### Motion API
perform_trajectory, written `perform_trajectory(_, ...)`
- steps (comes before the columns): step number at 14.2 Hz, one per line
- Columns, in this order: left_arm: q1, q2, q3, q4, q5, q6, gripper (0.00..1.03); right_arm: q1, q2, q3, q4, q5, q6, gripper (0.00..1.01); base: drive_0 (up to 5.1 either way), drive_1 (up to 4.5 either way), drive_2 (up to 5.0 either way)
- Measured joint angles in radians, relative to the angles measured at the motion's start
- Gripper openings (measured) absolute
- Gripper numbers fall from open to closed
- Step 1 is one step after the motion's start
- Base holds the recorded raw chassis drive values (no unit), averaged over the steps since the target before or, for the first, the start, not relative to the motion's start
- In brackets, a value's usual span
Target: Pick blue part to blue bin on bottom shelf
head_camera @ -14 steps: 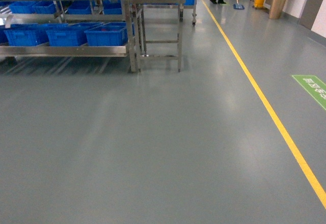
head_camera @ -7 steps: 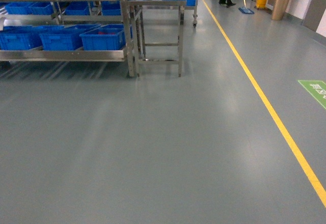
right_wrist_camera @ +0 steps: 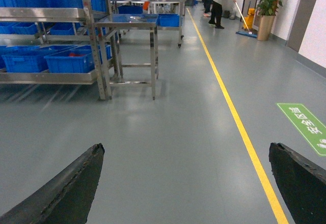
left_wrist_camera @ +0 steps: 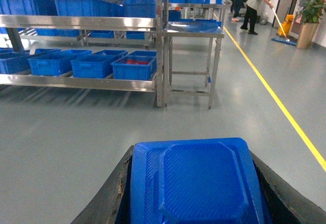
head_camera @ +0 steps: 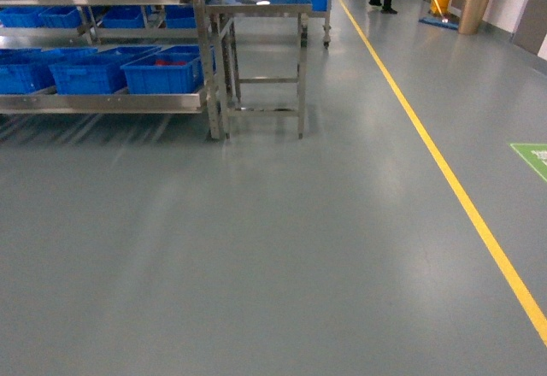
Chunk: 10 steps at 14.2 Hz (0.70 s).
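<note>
The left claw point(left_wrist_camera: 196, 193) is clamping the blue part point(left_wrist_camera: 196, 183) between its dark fingers point(left_wrist_camera: 109, 196). The right claw point(right_wrist_camera: 186, 183) is gaping wide, holding nothing above the floor point(right_wrist_camera: 178, 132).

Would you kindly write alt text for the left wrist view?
The left gripper holds a blue part between its dark fingers, low in the frame. Ahead across grey floor, blue bins line the bottom shelf of a steel rack, beside a small steel table.
</note>
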Motion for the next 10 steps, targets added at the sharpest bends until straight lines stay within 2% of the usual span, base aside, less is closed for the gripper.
perform_trajectory(10,0.0,-0.001,0.0,0.002,0.0,0.0,0.43,0.0,0.0,0.0,0.003,0.0,0.0,0.98,0.1,4.39,-4.3)
